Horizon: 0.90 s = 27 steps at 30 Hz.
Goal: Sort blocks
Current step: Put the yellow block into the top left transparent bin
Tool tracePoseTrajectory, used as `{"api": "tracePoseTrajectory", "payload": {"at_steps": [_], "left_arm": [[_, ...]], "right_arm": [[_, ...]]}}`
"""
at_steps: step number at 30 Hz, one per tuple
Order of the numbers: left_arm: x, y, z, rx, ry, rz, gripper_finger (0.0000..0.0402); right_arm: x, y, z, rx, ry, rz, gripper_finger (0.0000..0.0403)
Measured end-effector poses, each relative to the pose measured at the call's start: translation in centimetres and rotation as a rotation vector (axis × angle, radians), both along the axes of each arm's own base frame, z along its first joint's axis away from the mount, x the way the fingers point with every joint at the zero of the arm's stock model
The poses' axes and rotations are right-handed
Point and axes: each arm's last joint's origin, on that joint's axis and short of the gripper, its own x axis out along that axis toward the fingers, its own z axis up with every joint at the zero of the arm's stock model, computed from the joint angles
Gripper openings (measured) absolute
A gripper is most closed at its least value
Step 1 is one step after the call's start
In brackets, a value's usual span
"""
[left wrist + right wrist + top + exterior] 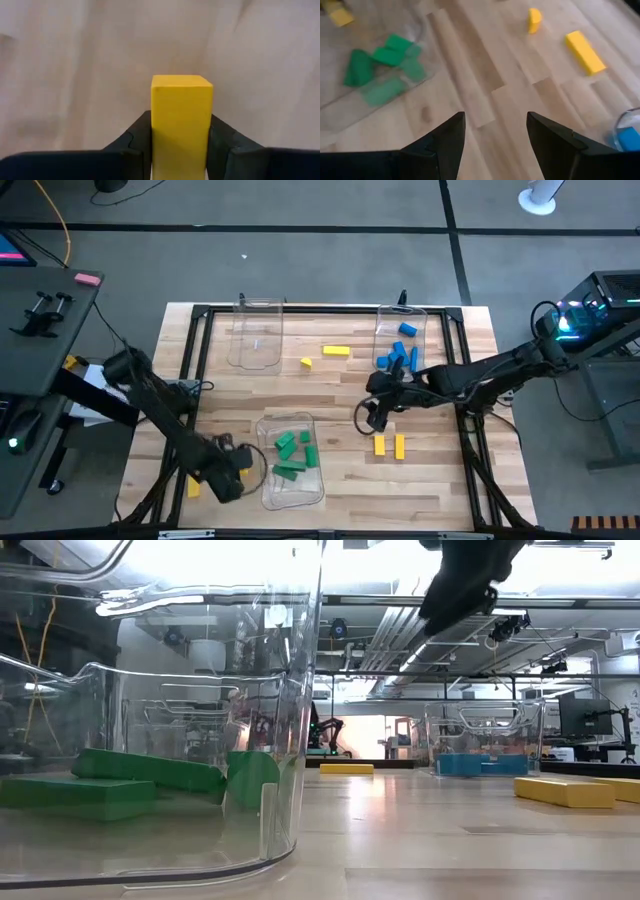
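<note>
My left gripper (225, 472) is low over the table's near-left corner, beside the bin of green blocks (292, 455), and is shut on a yellow block (182, 100). A yellow block (193, 488) shows just left of it; whether that is the held one I cannot tell. My right gripper (375, 416) hovers open over bare wood right of centre, touching nothing. Two yellow blocks (390, 445) lie just near of it. A yellow bar (335, 351) and a small round yellow block (306, 363) lie farther off. Blue blocks (398, 356) sit in the far-right bin. My left gripper pinches the yellow block between its two fingers (135, 145), one on each long side (160, 145). The block lies along the fingers, and its square end face (182, 82) sticks out past the fingertips toward the blurred table wood.
Three clear bins stand on the table: an empty one (255, 335) far left of centre, the blue one (404, 318) far right, the green one (272, 492) near centre, which fills the low view's left (280, 740). Black frame rails (200, 315) edge the table.
</note>
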Motion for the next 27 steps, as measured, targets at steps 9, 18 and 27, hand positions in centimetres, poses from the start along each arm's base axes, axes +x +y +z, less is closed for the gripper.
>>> {"api": "tracePoseTrajectory", "payload": {"at_steps": [9,18,27], "left_arm": [[-3.7,9.6,11.5,0.154,-0.462,0.379,0.0095],[-3.4,20.8,14.8,0.433,-0.524,0.576,0.0095],[0.0,28.8,13.5,0.43,-0.43,0.537,0.0144]], "right_arm": [[-3.1,2.0,4.1,0.076,-0.259,-0.033,0.0208],[-1.8,2.4,5.5,0.028,-0.499,-0.195,0.0208],[0.5,1.9,4.6,0.063,-0.519,-0.209,0.0208]]}}
